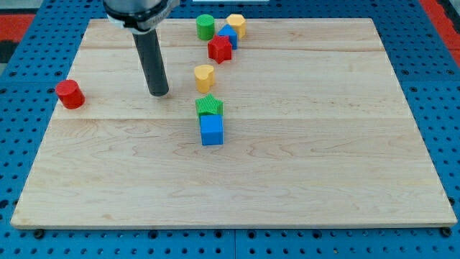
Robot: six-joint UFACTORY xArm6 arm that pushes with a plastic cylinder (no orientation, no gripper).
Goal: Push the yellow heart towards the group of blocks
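You will find my tip bare, holding nothing, left of the yellow heart, apart.

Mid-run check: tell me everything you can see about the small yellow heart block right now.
The small yellow heart block looks like solid, matte painted wood or plastic, lying flat on the pale wooden board, above centre. It stands free, touching nothing. My tip sits to the view's left of it, apart. The green star block lies just below with a gap; the red star block, nearest of the group at the view's top, lies above it.
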